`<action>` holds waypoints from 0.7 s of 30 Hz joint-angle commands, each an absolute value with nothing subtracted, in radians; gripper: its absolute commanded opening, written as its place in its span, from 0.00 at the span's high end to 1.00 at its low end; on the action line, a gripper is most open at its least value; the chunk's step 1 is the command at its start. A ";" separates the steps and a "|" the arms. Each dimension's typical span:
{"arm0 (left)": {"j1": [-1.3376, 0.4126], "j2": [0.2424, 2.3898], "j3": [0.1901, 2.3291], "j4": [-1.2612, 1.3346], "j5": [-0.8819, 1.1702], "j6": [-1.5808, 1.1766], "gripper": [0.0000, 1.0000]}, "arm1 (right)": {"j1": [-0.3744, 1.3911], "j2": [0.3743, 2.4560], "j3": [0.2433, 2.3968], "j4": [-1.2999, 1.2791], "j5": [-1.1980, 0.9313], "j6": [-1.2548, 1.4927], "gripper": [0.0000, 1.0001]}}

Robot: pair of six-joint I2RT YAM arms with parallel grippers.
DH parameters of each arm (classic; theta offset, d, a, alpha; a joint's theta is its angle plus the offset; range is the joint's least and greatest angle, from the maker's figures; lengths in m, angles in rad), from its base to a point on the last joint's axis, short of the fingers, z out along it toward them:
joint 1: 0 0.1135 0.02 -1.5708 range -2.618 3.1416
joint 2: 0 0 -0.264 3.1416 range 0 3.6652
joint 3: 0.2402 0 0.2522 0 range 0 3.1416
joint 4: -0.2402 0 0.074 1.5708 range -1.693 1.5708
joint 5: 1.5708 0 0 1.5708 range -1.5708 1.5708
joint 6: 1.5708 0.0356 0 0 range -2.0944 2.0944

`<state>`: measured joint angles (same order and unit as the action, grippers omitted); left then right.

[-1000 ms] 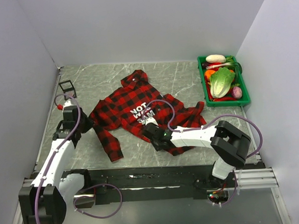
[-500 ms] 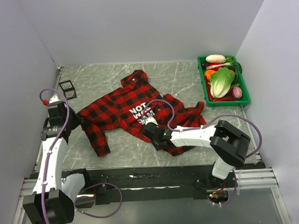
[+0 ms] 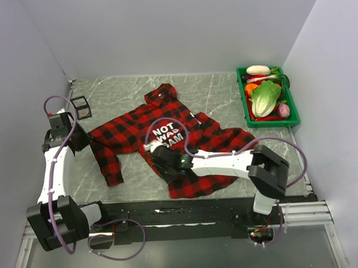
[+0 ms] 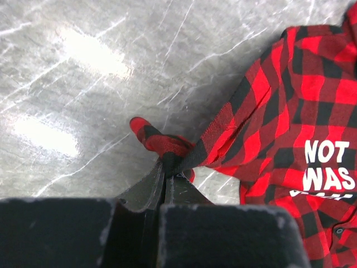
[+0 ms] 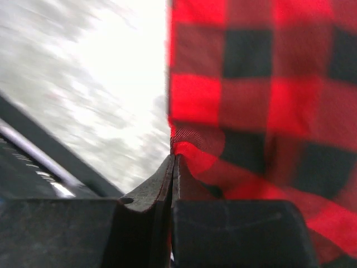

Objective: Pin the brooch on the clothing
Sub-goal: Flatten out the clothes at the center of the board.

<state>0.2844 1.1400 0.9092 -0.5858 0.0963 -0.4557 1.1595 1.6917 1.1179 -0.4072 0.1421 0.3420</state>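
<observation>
Grey marble table (image 3: 224,91), pale walls close on three sides. Starting nearest the bases: clenched hard with the right claw (image 3: 161,157) on the near hem of the shirt (image 3: 123,131). Fingers (image 5: 148,192) pressed flat together on a fold of plaid, nothing but cloth between them in the wrist view.

Out to the left now: pinching as well with the left claw (image 3: 79,139), closed on a bunched twist of fabric at the shirt's edge on that side. Cloth pulled taut from that pinch toward the lettering (image 3: 166,133).

So, gripped at two points well apart, chest panel between them and facing up. Long axis running from the left pinch across to the right, collar aimed at the far wall.

No sign of the brooch anywhere: too small to pick out, or hidden, cannot say which. Not held in either claw by the look of it, only cloth in both. Likely needs one claw freed to fetch it, and the right one sits nearer the lettering.

Room to move: open marble along the near side and past the collar, but tight against the left wall for the left arm.

Further back, black wire cube (image 3: 80,105) just beyond the left claw, apart from the cloth. Far right corner, green tray (image 3: 274,123) of vegetables, almost touching the shirt.
</observation>
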 commanded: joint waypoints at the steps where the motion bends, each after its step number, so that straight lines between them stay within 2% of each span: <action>1: 0.302 1.149 0.933 -0.566 0.126 -0.437 0.97 | 1.201 1.764 1.262 -0.373 0.078 0.314 1.00; 6: 0.304 1.144 0.931 -0.563 0.060 -0.430 0.97 | 1.219 1.848 1.382 -0.341 0.006 0.302 1.00; 14: 0.304 1.117 0.885 -0.557 -0.049 -0.431 0.94 | 1.235 1.885 1.517 -0.371 0.023 0.275 1.00; 16: 0.302 1.095 0.882 -0.554 -0.077 -0.433 0.81 | 1.233 1.850 1.505 -0.379 0.040 0.273 0.89; 17: 0.304 1.092 0.879 -0.554 -0.084 -0.433 0.70 | 1.230 1.836 1.499 -0.380 0.073 0.273 0.76; 18: 0.302 1.085 0.877 -0.552 -0.089 -0.431 0.51 | 1.230 1.818 1.488 -0.382 0.098 0.270 0.56; 21: 0.302 1.078 0.879 -0.555 -0.116 -0.431 0.09 | 1.203 1.732 1.428 -0.382 0.178 0.262 0.38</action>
